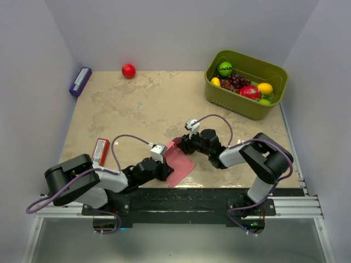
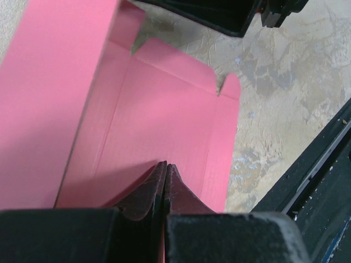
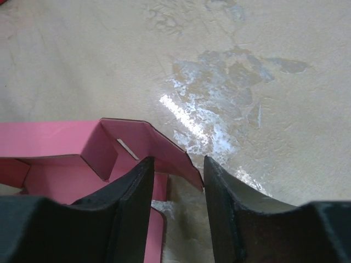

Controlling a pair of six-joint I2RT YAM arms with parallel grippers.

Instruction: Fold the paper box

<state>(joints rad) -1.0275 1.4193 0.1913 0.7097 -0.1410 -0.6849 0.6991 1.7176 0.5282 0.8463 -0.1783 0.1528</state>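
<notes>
- My left claw (image 2: 165, 165) clamps the paper box (image 2: 164, 104) at 9 o'clock.
- My right claw (image 3: 178, 164) gapes around the 12 o'clock flap (image 3: 137, 134); I'd pinch it next, then fold inward.

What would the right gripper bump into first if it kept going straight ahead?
Probably the raised flap of the paper box, just ahead of the right gripper; beyond it only tabletop shows.

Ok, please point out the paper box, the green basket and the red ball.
paper box (image 1: 181, 164), top external view, flat pink panel
green basket (image 1: 236, 104), top external view, near wall
red ball (image 1: 128, 70), top external view, its middle
</notes>
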